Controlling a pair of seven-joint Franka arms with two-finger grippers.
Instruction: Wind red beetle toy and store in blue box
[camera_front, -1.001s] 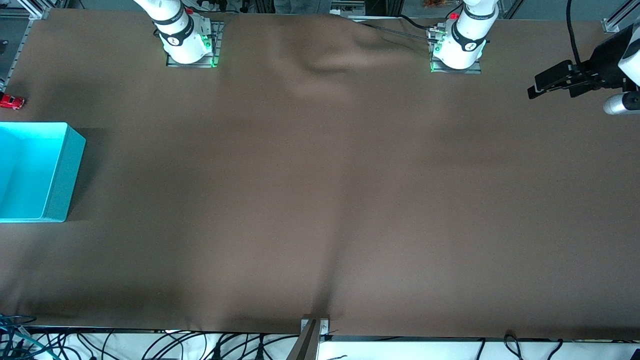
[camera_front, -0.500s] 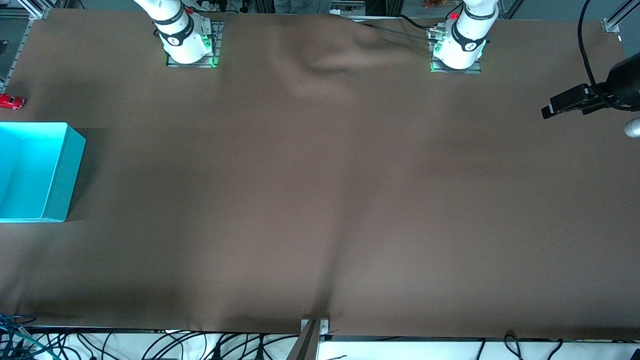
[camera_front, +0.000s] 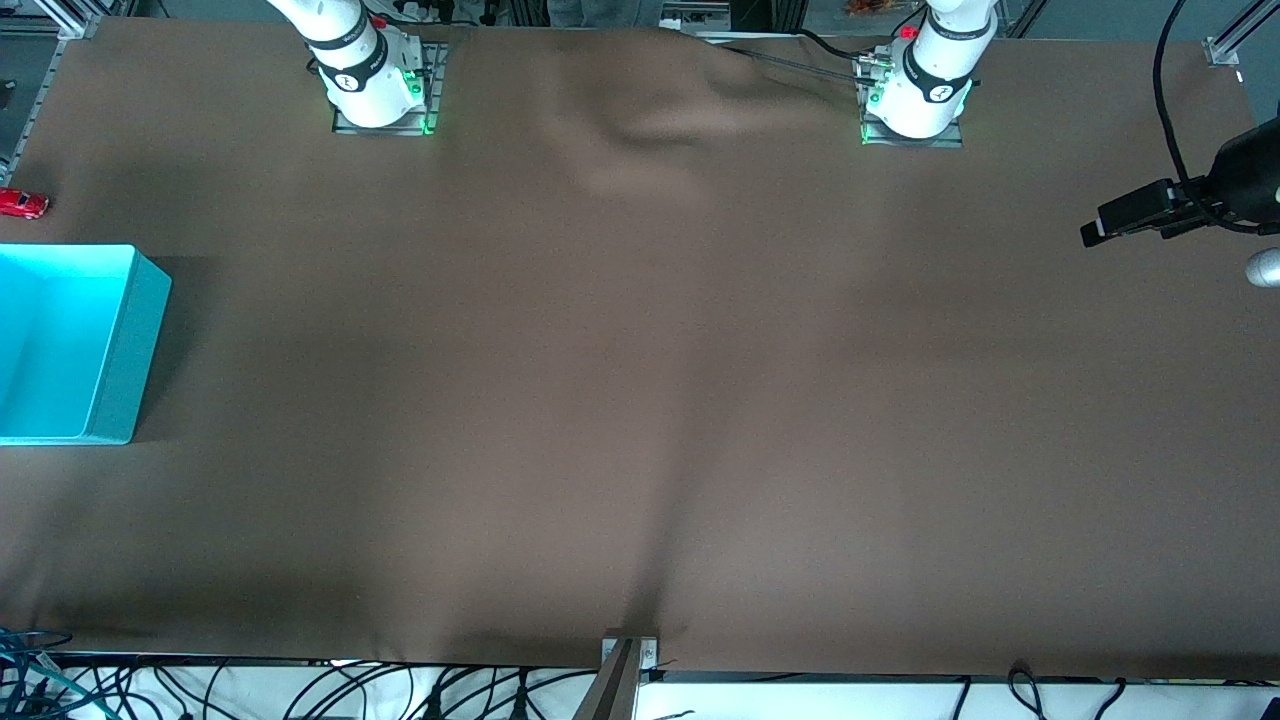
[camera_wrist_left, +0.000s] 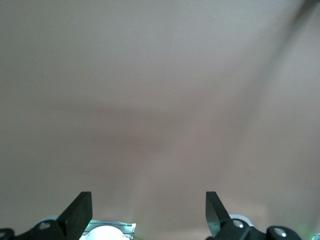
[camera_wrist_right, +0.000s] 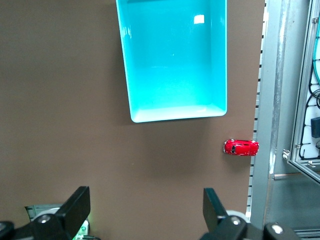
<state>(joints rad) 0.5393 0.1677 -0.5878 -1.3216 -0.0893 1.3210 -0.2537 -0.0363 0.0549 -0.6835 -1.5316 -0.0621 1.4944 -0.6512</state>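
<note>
Currently, red beetle toy (camera_front: 23, 203) sits at the table (camera_front: 640, 400) edge, just farther from the front camera than blue box (camera_front: 70, 340). Left tool (camera_wrist_left: 148, 212) and right tool (camera_wrist_right: 146, 210) hang spread; wide bare table between.

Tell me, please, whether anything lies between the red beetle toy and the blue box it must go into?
Nothing visible does. The red beetle toy sits on bare brown cloth beside the blue box, apart from it, at the right arm's end of the table. The box's inside looks empty.
</note>
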